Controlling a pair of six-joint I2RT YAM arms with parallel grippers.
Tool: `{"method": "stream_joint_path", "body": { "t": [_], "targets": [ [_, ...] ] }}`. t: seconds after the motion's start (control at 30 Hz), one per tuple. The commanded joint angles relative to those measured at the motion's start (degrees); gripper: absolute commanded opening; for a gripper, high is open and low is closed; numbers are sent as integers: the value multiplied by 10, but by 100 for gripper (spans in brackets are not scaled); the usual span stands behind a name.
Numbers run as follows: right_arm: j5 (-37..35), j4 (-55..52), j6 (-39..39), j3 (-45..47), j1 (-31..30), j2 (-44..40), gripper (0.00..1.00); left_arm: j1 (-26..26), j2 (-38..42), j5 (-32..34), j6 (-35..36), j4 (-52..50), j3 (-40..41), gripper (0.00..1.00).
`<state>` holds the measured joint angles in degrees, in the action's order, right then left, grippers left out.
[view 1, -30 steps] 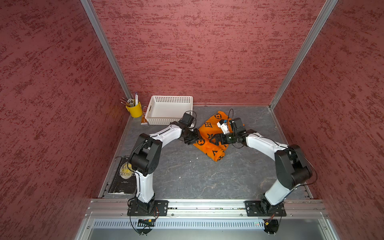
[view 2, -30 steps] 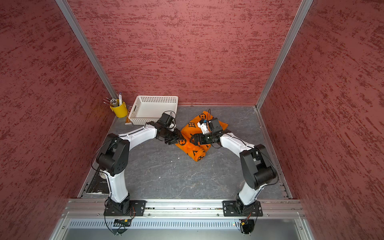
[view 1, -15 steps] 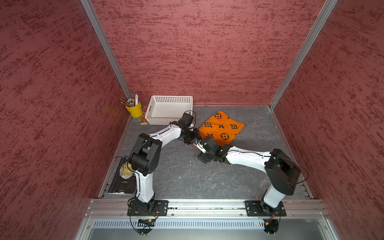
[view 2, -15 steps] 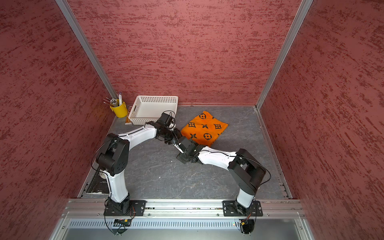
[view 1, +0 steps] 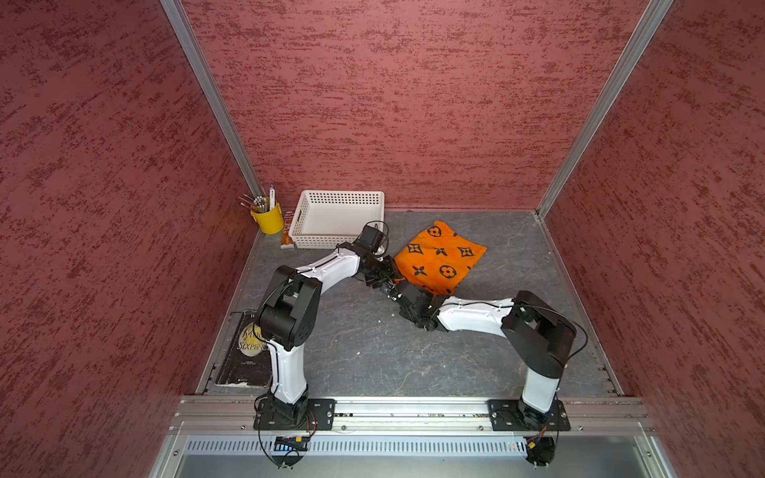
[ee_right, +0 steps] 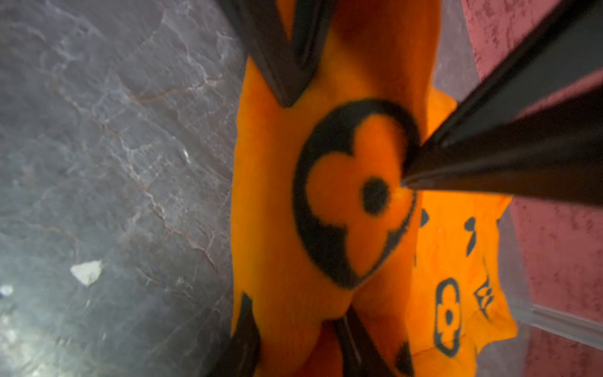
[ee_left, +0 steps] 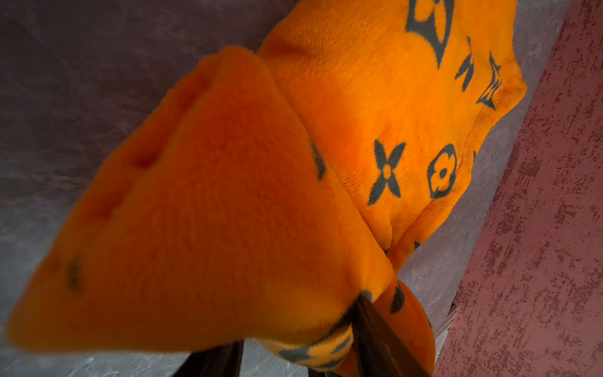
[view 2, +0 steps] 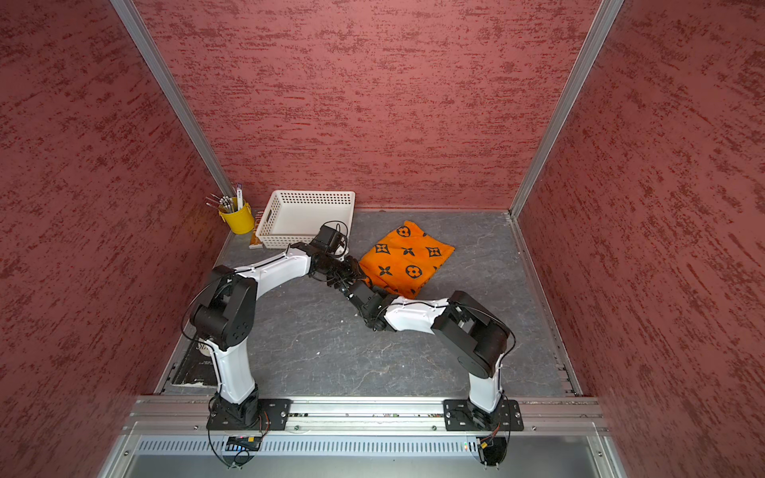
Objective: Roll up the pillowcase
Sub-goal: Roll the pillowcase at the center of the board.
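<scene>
Clutter at the near edge amounts to one item: a dark, worn paperback book (view 1: 247, 351) lying flat at the near left of the grey stone-patterned table (view 1: 372, 356), partly under the left arm and well apart from the work. Farther in, both arms reach toward the middle and their claws meet at the nearest corner of the soft bright orange plush pillowcase (view 1: 441, 258), printed with black flowers and diamond stars. The left gripper (view 1: 381, 274) has that corner between its dark fingers (ee_left: 375, 326), about half closed on it, and holds it raised off the table as a thick fold. The right gripper (ee_right: 293, 308) sits just beside that hold, its jaws drawn narrow with a bunch of orange pile between them. This is judged a pinch on the same edge, though fabric hides the pads' contact. Two holds side by side on one edge look placed to turn it over and start the roll away from the arms. The rest of the pillowcase lies flat in the far half of the table, with bare table beyond it. It is near the white perforated plastic basket (view 1: 323, 238) but apart from it. That basket stands against the back wall, and its floor shows bare, with nothing in it. In the far left corner a small yellow cup (view 1: 269, 221) holds pens or pencils (view 1: 260, 202) standing upright. A small brown item between cup and basket is too small to identify.
</scene>
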<state>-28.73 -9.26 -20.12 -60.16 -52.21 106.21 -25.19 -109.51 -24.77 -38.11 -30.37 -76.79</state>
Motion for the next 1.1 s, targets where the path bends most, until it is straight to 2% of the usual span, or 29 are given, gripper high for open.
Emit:
{"method": "stream_joint_path", "body": {
  "t": [0.0, 0.13, 0.27, 0.4, 0.57, 0.73, 0.83, 0.93, 0.97, 1.07],
  "targets": [
    [-1, -40, 27, -2, 3, 3, 18, 16, 32, -4, -4, 10, 8, 57],
    [60, -95, 81, -22, 8, -11, 13, 52, 87, -8, -10, 11, 27, 61],
    [185, -119, 125, -24, 40, -44, 15, 86, 138, -10, -8, 10, 46, 62],
    [298, -149, 147, -47, 97, -48, 18, 87, 152, -5, 1, 7, 51, 62],
    [447, -196, 174, -97, 199, -6, 21, 52, 126, 0, 1, 14, 42, 63],
    [585, -220, 203, -147, 280, 50, 28, 10, 68, 6, 11, 4, -7, 62],
    [635, -218, 223, -159, 314, 69, 33, -7, 29, 7, 14, -2, -41, 62],
    [681, -194, 253, -156, 343, 78, 42, -17, -6, 7, 13, -4, -68, 62],
    [694, -186, 265, -154, 351, 82, 48, -18, -17, 6, 11, -4, -76, 62],
    [722, -167, 287, -153, 365, 88, 53, -20, -46, 0, 6, 2, -98, 62]
  ]
}}
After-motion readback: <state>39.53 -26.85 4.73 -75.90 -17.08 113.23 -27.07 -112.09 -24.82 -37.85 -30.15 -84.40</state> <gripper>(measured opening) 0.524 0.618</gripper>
